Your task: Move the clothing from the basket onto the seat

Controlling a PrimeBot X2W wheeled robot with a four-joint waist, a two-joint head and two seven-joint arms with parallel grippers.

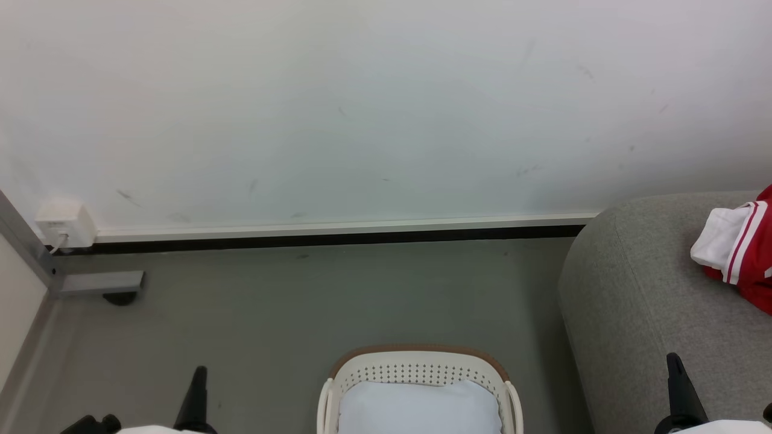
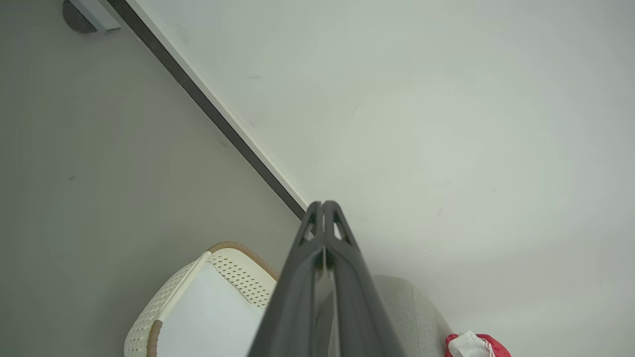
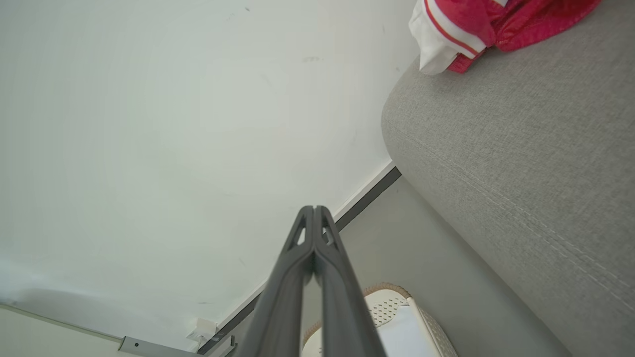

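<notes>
Between the left tool (image 1: 198,370) and the right tool (image 1: 674,359), each with its fingers pressed together, the basket (image 1: 416,352) is found open from above, its inside being covered by a pale liner cloth (image 1: 419,407). Ahead of the left tool, bare floor (image 1: 301,313) is offered up to the wall (image 1: 362,108) (a socket box (image 1: 65,223) and a grey bracket (image 1: 99,282) are fixed farther to its left). Room ahead of the right tool is taken by the seat (image 1: 633,289), on which clothing (image 1: 739,253) is piled beyond that tool.
</notes>
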